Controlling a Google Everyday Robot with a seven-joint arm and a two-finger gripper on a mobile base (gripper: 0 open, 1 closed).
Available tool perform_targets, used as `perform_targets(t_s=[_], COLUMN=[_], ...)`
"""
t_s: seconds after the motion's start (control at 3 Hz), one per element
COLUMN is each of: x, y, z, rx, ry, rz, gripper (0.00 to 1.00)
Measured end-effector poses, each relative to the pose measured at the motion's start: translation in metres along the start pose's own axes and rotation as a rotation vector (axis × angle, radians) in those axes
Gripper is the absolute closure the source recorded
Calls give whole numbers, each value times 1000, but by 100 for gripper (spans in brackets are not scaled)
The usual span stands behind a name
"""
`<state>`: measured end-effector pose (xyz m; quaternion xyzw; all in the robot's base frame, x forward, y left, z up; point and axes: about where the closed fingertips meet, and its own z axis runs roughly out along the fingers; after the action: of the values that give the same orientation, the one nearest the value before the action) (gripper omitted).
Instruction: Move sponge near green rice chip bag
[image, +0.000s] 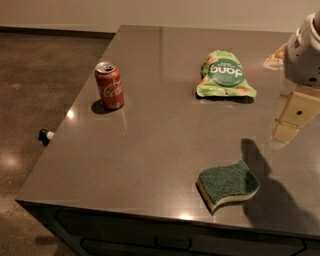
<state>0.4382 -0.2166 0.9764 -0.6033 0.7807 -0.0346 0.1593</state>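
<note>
Sponge (228, 184): light, soft, springy; pinch across its foam sides.
Bag (226, 75): well behind sponge.
Gripper (287, 131): right of sponge, raised; fully open.

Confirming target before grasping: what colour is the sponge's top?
Sponge top: dark green, over pale yellow foam; camera view. End effector at right edge.

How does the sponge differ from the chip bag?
The sponge is smaller, dark green over pale yellow foam, wavy-edged; the bag is larger, light green, crinkled, with a logo. The sponge lies near the front edge of the table, the bag farther back. Both lie flat. The tool hangs at the right, touching neither.
</note>
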Motion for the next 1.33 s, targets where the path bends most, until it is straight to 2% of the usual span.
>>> perform_targets(t_s=[0.33,0.67,1.33], x=[0,1,15], y=[0,11,64], z=[0,10,63], rx=[0,-24,-145], ry=[0,-38,-81], rz=[0,-24,-107], gripper=[0,0,0])
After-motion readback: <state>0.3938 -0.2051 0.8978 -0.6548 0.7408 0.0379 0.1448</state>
